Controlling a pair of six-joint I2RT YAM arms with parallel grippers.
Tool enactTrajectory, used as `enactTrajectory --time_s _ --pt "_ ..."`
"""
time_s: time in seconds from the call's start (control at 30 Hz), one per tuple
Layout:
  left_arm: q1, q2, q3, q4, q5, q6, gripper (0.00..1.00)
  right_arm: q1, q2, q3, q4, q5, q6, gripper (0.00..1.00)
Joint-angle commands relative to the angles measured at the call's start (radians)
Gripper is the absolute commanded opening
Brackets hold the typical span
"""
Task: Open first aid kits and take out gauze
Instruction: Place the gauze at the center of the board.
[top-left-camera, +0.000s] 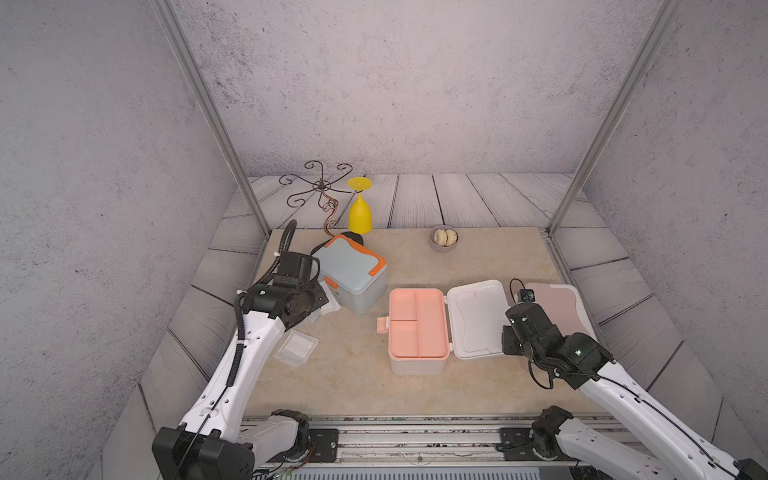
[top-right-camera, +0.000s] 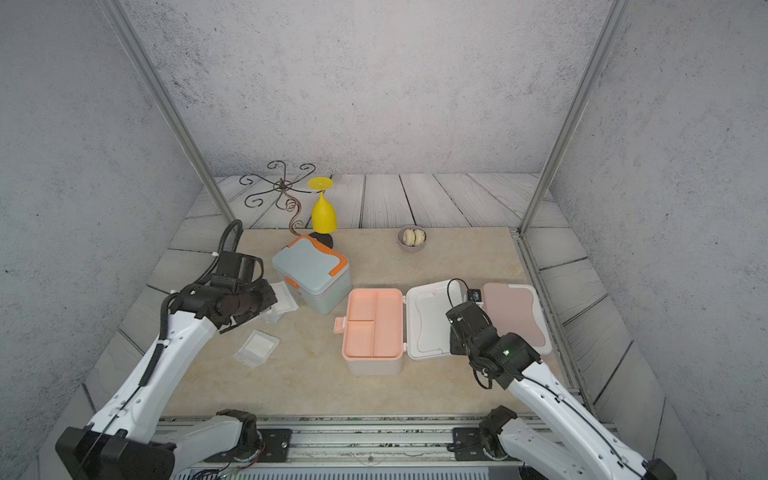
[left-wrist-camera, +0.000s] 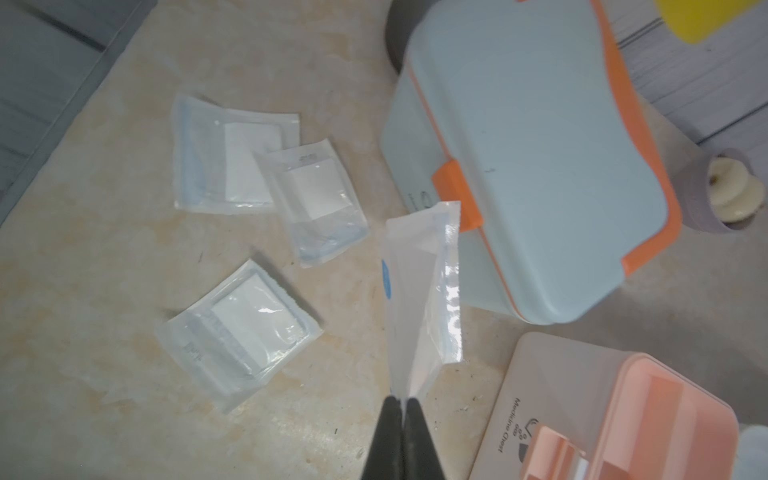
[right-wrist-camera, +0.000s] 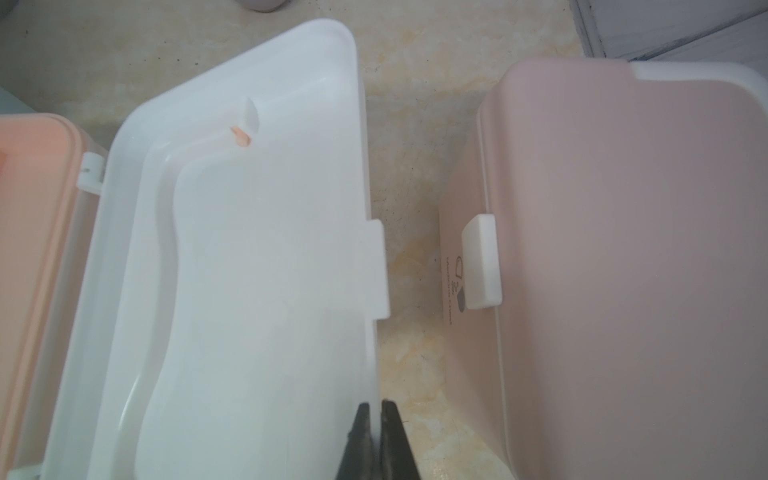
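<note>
Left gripper (left-wrist-camera: 401, 401) jaws pinch gauze packet (left-wrist-camera: 419, 299) edge, likely to join bench pile (left-wrist-camera: 237, 332); right gripper (right-wrist-camera: 376, 409) jaws clamp white lid (right-wrist-camera: 249, 270) rim, probably holding it open.

Mottled grey walls (top-left-camera: 395, 83) all round.
Grey plank floor (top-left-camera: 478, 199) surrounds a beige tabletop (top-left-camera: 353, 386); metal posts (top-left-camera: 214, 116) at far corners.

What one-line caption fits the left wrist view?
Left gripper pinches one gauze packet; three packets lie beside the closed grey-blue kit.
</note>
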Motion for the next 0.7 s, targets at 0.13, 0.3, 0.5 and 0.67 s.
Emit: enactTrajectory --time_s 0.13,0.3,0.5,0.67 --pt "0.156 -0.030 -0.201 0.130 0.096 -0.027 0.00 -0.005 -0.019 0.013 0.033 -0.017 0.024 0.04" --pt "0.169 0.013 -0.273 0.173 0.149 -0.026 0.00 -0.005 -0.013 0.007 0.042 -0.025 0.024 0.04" --pt "0.169 0.088 -0.318 0.187 0.212 0.001 0.00 -0.005 -0.010 0.005 0.045 -0.028 0.023 0.04" --pt "0.170 0.130 -0.332 0.202 0.200 0.002 0.00 -0.007 -0.010 0.002 0.044 -0.033 0.024 0.04"
